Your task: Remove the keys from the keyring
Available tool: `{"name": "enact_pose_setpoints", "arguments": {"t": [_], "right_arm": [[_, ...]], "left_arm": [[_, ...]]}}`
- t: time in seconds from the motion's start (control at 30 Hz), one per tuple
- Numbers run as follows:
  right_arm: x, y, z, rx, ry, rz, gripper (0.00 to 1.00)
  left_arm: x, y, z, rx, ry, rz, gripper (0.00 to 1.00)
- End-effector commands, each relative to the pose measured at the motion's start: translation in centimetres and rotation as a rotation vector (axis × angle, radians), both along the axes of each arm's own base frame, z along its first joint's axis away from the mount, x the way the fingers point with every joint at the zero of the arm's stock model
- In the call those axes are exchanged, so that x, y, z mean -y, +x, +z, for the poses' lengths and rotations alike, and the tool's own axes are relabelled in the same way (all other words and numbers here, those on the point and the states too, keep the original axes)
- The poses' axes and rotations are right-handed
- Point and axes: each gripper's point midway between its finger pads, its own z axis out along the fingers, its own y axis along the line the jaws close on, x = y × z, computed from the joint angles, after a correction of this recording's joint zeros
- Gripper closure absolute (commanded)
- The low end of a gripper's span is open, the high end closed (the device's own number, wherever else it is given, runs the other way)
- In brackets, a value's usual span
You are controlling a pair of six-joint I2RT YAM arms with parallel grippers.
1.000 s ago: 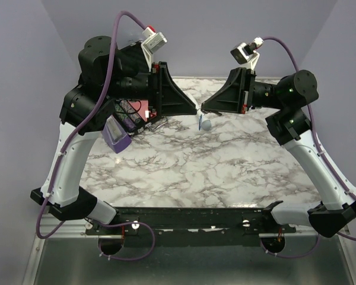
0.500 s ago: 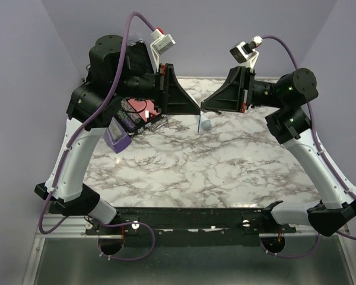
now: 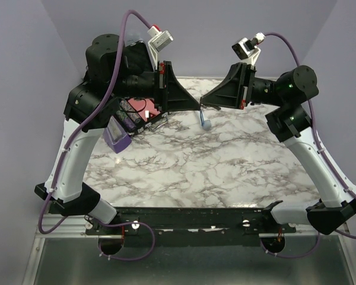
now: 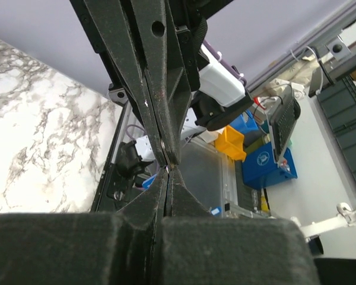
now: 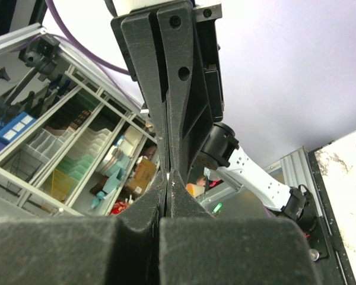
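Note:
Both grippers meet tip to tip high above the marble table (image 3: 184, 172). My left gripper (image 3: 198, 107) comes in from the left and my right gripper (image 3: 204, 104) from the right, both shut. The blue keyring (image 3: 203, 117) hangs as a short strip just under the meeting tips. In the left wrist view my left gripper (image 4: 167, 172) is shut against the right fingers (image 4: 166, 119), with a tiny glint between them. The right wrist view shows the same for my right gripper (image 5: 168, 178) and the left fingers (image 5: 173, 89). The key is hidden, and I cannot tell which part each gripper pinches.
A pale grey rounded object (image 3: 207, 125) lies on the table just below the keyring. A purple metronome (image 3: 116, 135) lies at the left, under the left arm. A red item (image 3: 143, 111) with dark cables sits behind it.
The left arm has shifted right. The right gripper's tip has risen a little. The keyring has turned, from a thin dark line to a broader blue strip. The tips stay together.

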Motion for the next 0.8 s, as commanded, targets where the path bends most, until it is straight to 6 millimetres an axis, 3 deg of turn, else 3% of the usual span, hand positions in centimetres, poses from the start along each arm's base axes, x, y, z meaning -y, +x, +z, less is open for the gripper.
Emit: {"name": "enact_pose_setpoints", "arguments": {"t": [0.0, 0.27, 0.77], "right_arm": [[-0.2, 1.5, 1.4, -0.001, 0.039, -0.099, 0.99], [-0.2, 3.1, 2.1, -0.022, 0.077, -0.187, 0.99], [0.6, 4.2, 2.9, -0.057, 0.137, -0.286, 0.99]], "left_arm": [[0.2, 1.1, 0.6, -0.001, -0.005, 0.140, 1.00], [0.2, 3.3, 2.6, -0.029, -0.087, 0.344, 1.00], [1.6, 5.7, 4.3, -0.081, -0.203, 0.534, 1.00]]}}
